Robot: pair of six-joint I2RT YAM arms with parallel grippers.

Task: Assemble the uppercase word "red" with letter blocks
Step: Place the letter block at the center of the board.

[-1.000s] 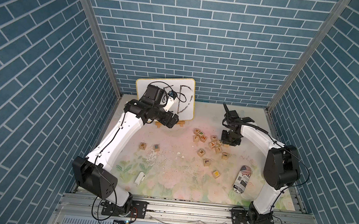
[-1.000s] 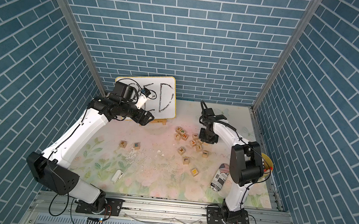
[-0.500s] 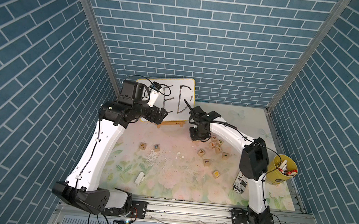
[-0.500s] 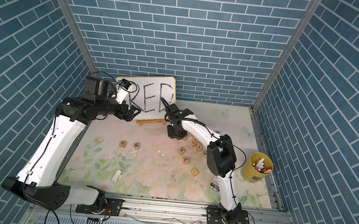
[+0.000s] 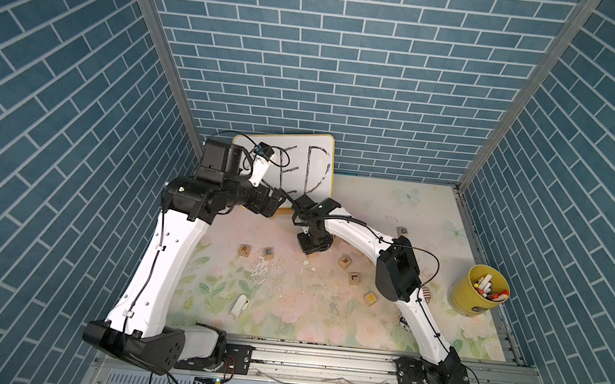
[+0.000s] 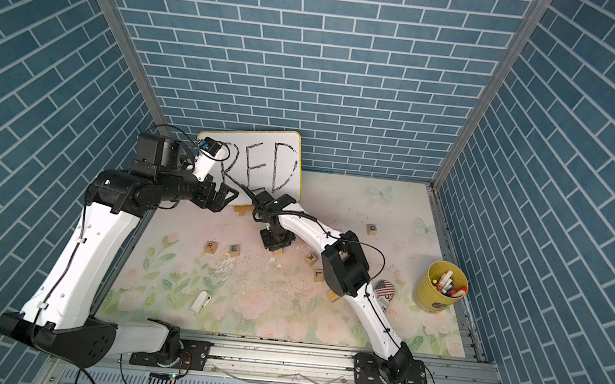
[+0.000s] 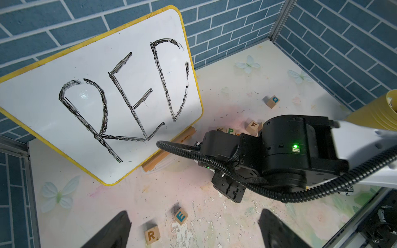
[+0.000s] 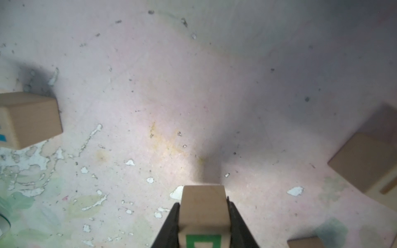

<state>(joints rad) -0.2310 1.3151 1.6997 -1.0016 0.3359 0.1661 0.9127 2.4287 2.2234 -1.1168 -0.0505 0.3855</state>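
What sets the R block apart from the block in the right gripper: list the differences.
The R block lies free on the mat beside the E block; the held block is clamped between the jaws of the right gripper. The R block's letter is orange-brown; the held block's is green and only partly in view. Both are light-wood cubes bearing a coloured letter.

Bright even light, whiteboard (image 7: 111, 90) glare, soft shadows, right-wrist edges blurred
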